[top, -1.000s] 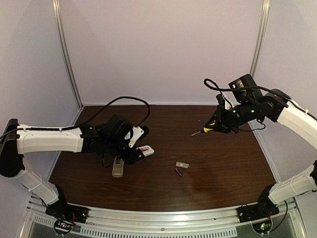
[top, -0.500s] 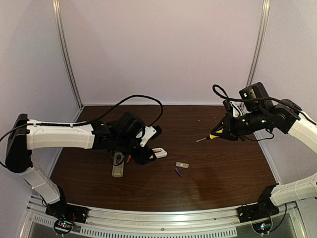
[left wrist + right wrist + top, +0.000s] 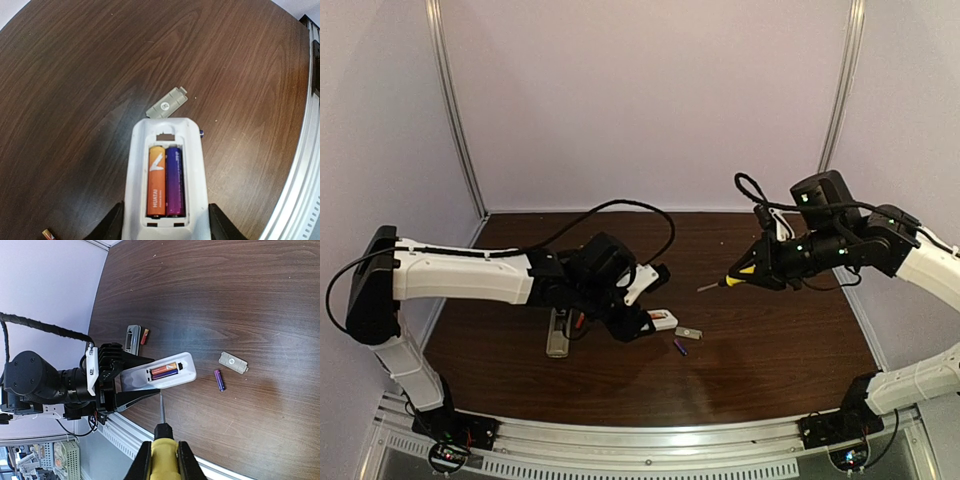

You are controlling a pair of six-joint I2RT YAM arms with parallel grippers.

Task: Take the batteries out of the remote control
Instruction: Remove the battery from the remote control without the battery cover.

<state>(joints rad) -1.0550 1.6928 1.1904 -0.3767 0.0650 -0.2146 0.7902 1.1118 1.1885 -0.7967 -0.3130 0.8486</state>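
The left jaws are standing about half open and are gripping the white remote (image 3: 192, 165) by its two long sides. They are holding it above the table (image 3: 75, 75) with the open compartment facing up. Just ahead of those jaws, an orange battery (image 3: 156, 182) and a purple battery (image 3: 174, 180) are lying side by side in the compartment. Beyond the remote's far end, the grey cover plate (image 3: 167, 103) is lying on the table, with a loose purple battery (image 3: 219, 380) near it. Off to one side of the left jaws, a red battery (image 3: 145, 336) is lying just beside a grey remote (image 3: 132, 339). The right jaws are clamping tight on the yellow-handled screwdriver (image 3: 161, 440). Its tip is pointing out ahead of them in the air, apart from the white remote.
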